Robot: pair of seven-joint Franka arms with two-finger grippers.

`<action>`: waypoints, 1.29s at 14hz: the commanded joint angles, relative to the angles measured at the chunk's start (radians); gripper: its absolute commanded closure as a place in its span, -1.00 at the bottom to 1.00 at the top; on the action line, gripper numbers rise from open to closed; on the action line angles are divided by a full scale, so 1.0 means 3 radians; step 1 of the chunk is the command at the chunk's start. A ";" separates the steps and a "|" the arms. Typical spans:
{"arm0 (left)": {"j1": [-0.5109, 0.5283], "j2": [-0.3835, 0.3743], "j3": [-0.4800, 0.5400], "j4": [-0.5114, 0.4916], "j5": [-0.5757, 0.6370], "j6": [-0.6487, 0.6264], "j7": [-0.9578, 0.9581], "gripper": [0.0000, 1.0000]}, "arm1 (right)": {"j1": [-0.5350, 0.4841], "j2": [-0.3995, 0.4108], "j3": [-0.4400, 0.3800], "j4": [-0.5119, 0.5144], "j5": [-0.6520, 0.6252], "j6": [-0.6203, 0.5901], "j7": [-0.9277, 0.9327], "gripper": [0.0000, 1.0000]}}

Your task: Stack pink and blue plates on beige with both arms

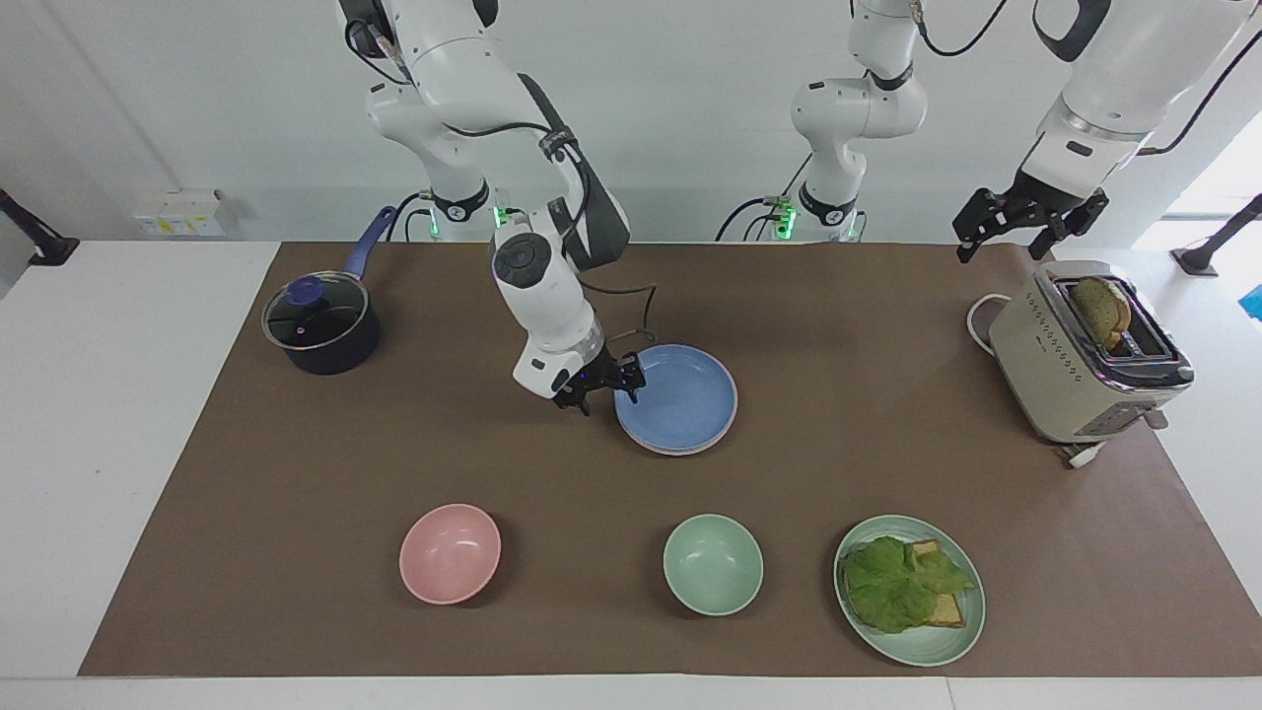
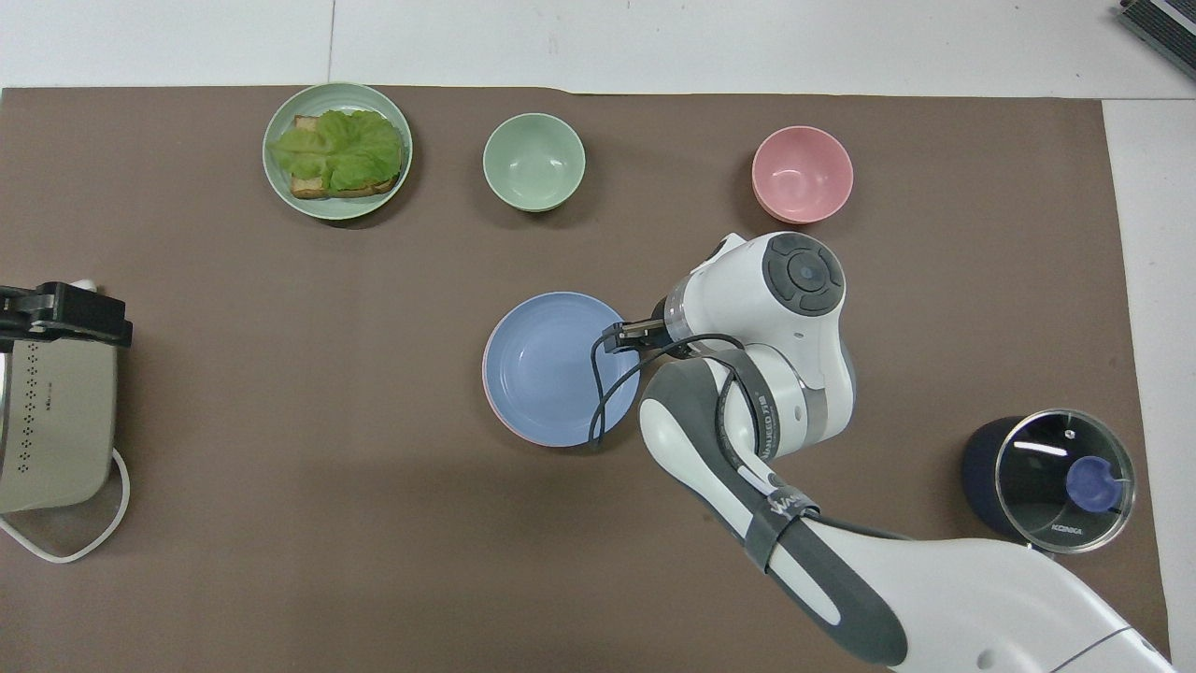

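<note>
Facing view: we found the blue plate [image 1: 678, 397] stacked on the pink plate [image 1: 727, 426] mid-desk; no beige plate showed. The right pincer [image 1: 599, 386] stood spread at its rim. The left pincer [image 1: 1025, 229], spread, waited over the toaster [image 1: 1070, 370].

Overhead view: the blue plate [image 2: 551, 366] looked stiff, light and slippery; we judged the rim the place to grip.

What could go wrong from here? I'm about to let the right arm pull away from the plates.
1. The right gripper stands open right at the rim of the blue plate; a sideways retreat could nudge the plate off the pink plate beneath.
2. The arm's loose black cable hangs across the blue plate and might drag it.
3. The beige plate is not visible under the stack, so its alignment cannot be checked.
</note>
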 commanded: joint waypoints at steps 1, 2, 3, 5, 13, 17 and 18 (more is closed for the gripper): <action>0.0018 -0.0058 -0.0018 -0.0059 0.0030 0.0001 -0.0024 -1.00 | -0.0240 -0.0242 0.0019 -0.0005 -0.0388 -0.0148 -0.0037 -1.00; 0.0018 -0.0058 -0.0018 -0.0059 0.0030 0.0001 -0.0024 -1.00 | -0.0287 -0.0298 0.0014 0.0005 -0.0510 -0.0169 -0.0032 -1.00; 0.0018 -0.0058 -0.0018 -0.0059 0.0030 0.0001 -0.0024 -1.00 | -0.0348 -0.0350 0.0014 0.0021 -0.0598 -0.0174 -0.0012 -1.00; 0.0018 -0.0058 -0.0018 -0.0059 0.0030 0.0001 -0.0024 -1.00 | -0.0400 -0.0442 -0.0001 0.0021 -0.0726 -0.0179 0.0085 -1.00; 0.0018 -0.0058 -0.0018 -0.0059 0.0030 0.0001 -0.0024 -1.00 | -0.0502 -0.0881 -0.0037 0.0598 -0.0875 -0.1267 0.0474 -1.00; 0.0018 -0.0058 -0.0018 -0.0059 0.0030 0.0001 -0.0024 -1.00 | -0.0614 -0.1050 -0.0032 0.0802 -0.0849 -0.1692 0.0474 -1.00; 0.0018 -0.0058 -0.0018 -0.0059 0.0030 0.0001 -0.0024 -1.00 | -0.0645 -0.1076 -0.0032 0.0854 -0.0849 -0.1789 0.0474 -1.00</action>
